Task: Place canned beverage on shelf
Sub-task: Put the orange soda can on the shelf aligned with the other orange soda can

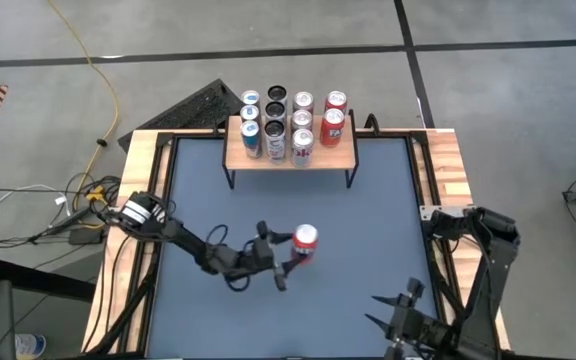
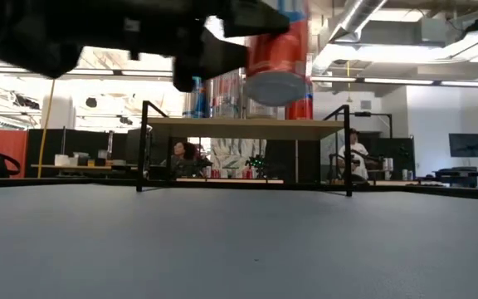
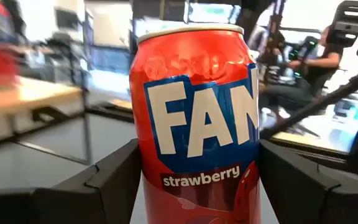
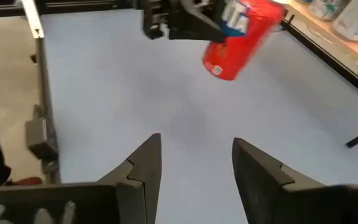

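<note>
I hold a red strawberry soda can [image 3: 194,118] clamped upright between the left gripper's [image 1: 286,262] jaws, lifted clear of the grey tabletop [image 1: 368,215] near its middle. The low wooden shelf with thin black legs [image 1: 236,156] stands at the far edge, eleven cans [image 1: 302,128] on it. My right gripper [image 4: 196,163] waits at the near right corner, jaws apart and empty.

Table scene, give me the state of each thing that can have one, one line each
Red can: held off the table, upright, by the left tool.
Left tool: shut on the red can, mid-table.
Right tool: open, empty, waiting at the table's near right corner.
Shelf: standing at the far edge, cans in rows on top, red ones at its right end.
</note>
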`<move>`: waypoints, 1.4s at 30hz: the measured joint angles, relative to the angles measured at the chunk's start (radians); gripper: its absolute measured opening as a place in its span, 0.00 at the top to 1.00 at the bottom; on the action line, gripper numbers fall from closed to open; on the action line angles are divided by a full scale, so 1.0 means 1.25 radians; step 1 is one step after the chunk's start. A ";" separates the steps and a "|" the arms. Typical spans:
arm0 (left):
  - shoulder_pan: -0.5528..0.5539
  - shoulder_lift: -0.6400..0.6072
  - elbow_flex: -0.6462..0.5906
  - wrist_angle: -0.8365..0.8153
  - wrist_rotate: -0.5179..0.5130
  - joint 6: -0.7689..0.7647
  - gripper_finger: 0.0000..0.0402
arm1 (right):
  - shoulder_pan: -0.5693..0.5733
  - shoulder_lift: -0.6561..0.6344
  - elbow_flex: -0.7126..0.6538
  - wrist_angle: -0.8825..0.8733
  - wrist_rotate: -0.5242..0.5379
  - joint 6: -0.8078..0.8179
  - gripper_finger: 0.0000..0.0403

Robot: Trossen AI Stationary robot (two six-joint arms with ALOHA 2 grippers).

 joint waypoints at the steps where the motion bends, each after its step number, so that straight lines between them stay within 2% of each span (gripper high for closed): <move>1: -0.005 0.000 -0.016 0.033 -0.019 0.028 0.33 | -0.007 0.000 0.000 0.000 0.005 -0.001 0.57; 5: -0.024 0.000 -0.052 0.068 -0.029 0.149 0.33 | -0.035 0.000 0.000 0.001 0.009 -0.001 0.57; 8: -0.028 0.016 -0.055 0.057 -0.015 0.158 0.33 | -0.055 0.000 0.000 0.003 0.009 -0.004 0.57; 12: -0.027 0.069 -0.055 0.056 -0.009 0.099 0.33 | -0.081 0.000 0.000 0.009 0.012 -0.034 0.57; 15: -0.026 0.123 -0.055 0.108 -0.012 0.072 0.33 | -0.098 0.000 0.000 0.013 0.012 -0.046 0.57; 18: -0.024 0.168 -0.038 0.124 -0.041 0.029 0.33 | -0.110 0.000 0.000 0.013 0.012 -0.046 0.57; 26: -0.024 0.278 0.044 0.127 -0.049 0.024 0.33 | -0.121 0.000 0.000 0.021 0.012 -0.075 0.57; 31: -0.032 0.287 0.053 0.127 -0.051 0.020 0.32 | -0.125 0.000 0.000 0.025 0.011 -0.076 0.57; 36: -0.044 0.278 0.053 0.118 -0.042 0.022 0.27 | -0.125 0.000 0.000 0.024 0.011 -0.080 0.57; 42: -0.034 0.273 0.053 0.011 0.025 -0.123 0.18 | -0.125 0.000 0.000 0.024 0.005 -0.081 0.54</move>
